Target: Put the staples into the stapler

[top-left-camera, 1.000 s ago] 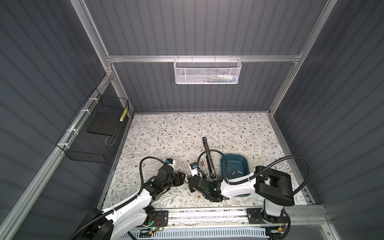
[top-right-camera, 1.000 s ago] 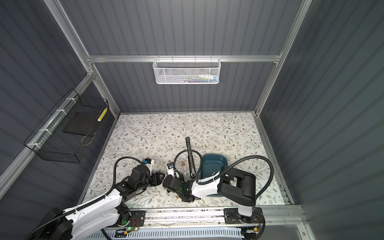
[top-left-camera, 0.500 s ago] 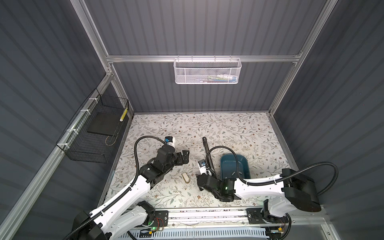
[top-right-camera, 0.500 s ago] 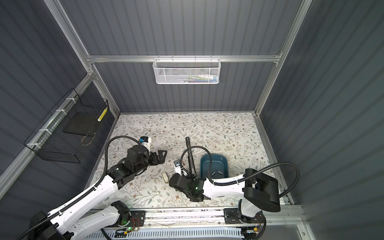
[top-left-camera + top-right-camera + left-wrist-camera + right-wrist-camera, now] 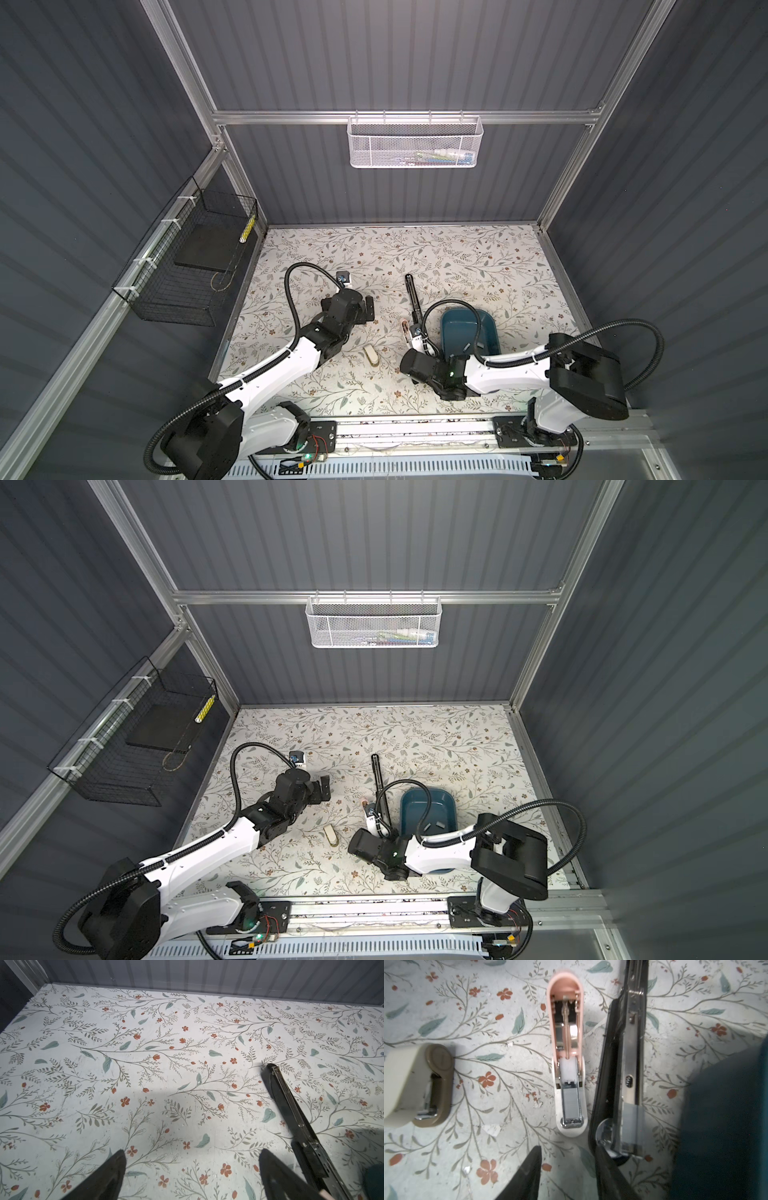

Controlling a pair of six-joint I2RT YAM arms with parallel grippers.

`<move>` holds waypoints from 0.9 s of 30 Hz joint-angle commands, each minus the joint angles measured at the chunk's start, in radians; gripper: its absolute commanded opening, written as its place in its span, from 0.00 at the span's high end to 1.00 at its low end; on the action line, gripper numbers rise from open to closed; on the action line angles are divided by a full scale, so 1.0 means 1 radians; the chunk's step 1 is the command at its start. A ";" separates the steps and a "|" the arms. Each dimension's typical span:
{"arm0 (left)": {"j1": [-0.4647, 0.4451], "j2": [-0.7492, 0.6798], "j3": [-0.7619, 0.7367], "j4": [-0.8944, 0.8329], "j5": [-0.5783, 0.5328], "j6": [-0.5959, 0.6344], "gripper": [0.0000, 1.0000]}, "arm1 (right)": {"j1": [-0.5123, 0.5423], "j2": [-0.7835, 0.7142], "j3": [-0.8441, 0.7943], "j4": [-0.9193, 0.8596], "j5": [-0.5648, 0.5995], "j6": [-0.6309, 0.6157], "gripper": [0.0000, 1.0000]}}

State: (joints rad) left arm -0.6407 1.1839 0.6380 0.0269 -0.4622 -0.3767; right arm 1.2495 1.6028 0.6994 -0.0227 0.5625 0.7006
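Staples (image 5: 572, 1103) lie as a grey strip in the channel of the open pink stapler (image 5: 564, 1022), just beyond the right gripper (image 5: 569, 1150), whose jaws stand partly apart and empty. Farther off, the left gripper (image 5: 192, 1152) gapes wide over the floral table (image 5: 145, 1064), holding nothing.

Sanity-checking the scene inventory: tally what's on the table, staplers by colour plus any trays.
beige stapler: 1
pink stapler: 1
black stapler: 1
teal tray: 1
Total: 4
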 commanded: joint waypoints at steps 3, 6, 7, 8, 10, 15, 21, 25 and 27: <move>-0.003 -0.008 0.000 0.051 -0.015 0.028 0.00 | -0.014 0.021 -0.004 -0.006 -0.007 -0.005 0.52; -0.003 -0.003 -0.001 0.051 -0.011 0.026 0.00 | -0.030 0.037 -0.006 0.005 -0.010 -0.013 0.50; -0.004 0.000 0.000 0.051 -0.006 0.025 0.00 | -0.038 0.045 -0.005 0.013 -0.016 -0.017 0.50; -0.004 0.004 0.000 0.054 -0.003 0.024 0.00 | -0.048 0.051 -0.003 0.017 -0.024 -0.019 0.50; -0.004 0.011 0.001 0.054 0.005 0.025 0.00 | -0.062 0.061 0.000 0.024 -0.038 -0.025 0.48; -0.004 0.026 0.008 0.051 0.019 0.025 0.00 | -0.071 0.069 0.022 0.016 -0.037 -0.054 0.37; -0.004 0.024 0.011 0.053 0.028 0.025 0.00 | -0.071 0.069 0.061 -0.035 -0.012 -0.071 0.24; -0.003 0.026 0.012 0.054 0.037 0.026 0.00 | -0.072 0.079 0.072 -0.015 -0.032 -0.090 0.27; -0.004 0.028 0.012 0.055 0.043 0.026 0.00 | -0.072 0.091 0.081 -0.011 -0.041 -0.097 0.29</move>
State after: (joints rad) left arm -0.6407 1.2087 0.6380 0.0689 -0.4358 -0.3687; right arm 1.1797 1.6703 0.7521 -0.0193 0.5232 0.6228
